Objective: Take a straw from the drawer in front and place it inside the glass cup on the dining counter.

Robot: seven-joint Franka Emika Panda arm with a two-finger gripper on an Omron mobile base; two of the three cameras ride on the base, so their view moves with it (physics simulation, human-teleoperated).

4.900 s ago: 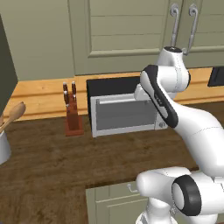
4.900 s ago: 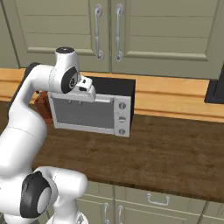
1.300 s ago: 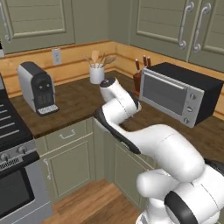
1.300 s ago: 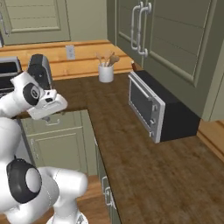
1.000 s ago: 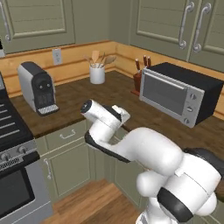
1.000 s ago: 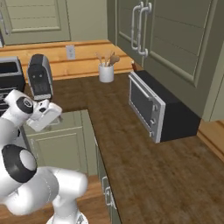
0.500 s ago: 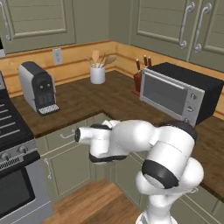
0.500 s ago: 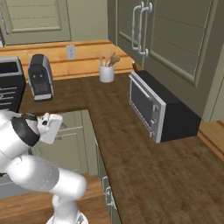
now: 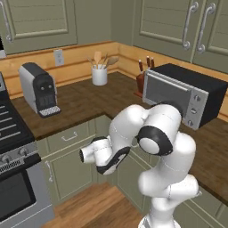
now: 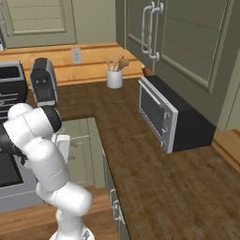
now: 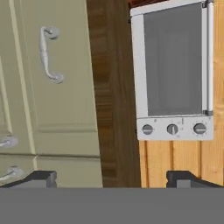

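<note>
On the dark wood tabletop a coffee machine stands at 10 o'clock, a white utensil crock at 12, a toaster oven at 2 — none of them near the arm. The gripper hangs low before the olive cabinet fronts, jaws wide apart and holding nothing. In the hand view a drawer front — shut, its silver handle running 12 to 6 — lies at 10 o'clock of the jaws. No straw is visible.
</note>
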